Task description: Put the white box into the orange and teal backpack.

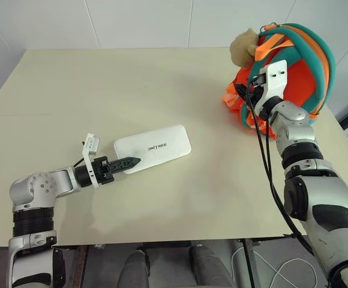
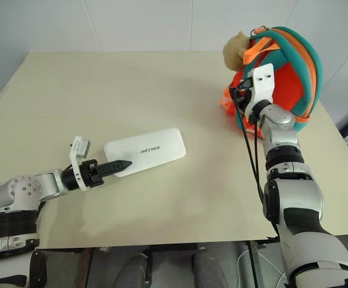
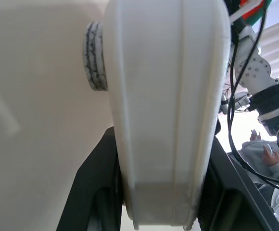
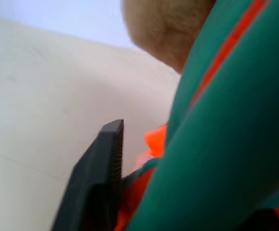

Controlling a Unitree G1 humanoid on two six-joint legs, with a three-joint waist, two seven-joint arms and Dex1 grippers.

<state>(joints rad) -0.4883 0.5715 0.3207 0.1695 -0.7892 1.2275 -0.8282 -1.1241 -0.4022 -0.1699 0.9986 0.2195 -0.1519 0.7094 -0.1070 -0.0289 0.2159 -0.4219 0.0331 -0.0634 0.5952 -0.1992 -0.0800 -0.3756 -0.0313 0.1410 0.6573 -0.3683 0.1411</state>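
Note:
The white box (image 1: 153,149) has its gripped end just off the table, left of centre, dark lettering on its lid. My left gripper (image 1: 129,162) is shut on its near left end; in the left wrist view the box (image 3: 163,96) sits between the two black fingers. The orange and teal backpack (image 1: 300,66) stands upright at the far right, a tan plush toy (image 1: 244,48) at its top. My right gripper (image 1: 247,91) is raised against the backpack's left side. In the right wrist view a teal strap (image 4: 226,144) lies between the jaws, pressed against one black finger (image 4: 106,163).
The beige table (image 1: 102,90) has a wide bare stretch between the box and the backpack. A wall runs behind its far edge. A black cable (image 1: 264,174) hangs along my right arm. A person's hand (image 3: 268,155) shows in the left wrist view.

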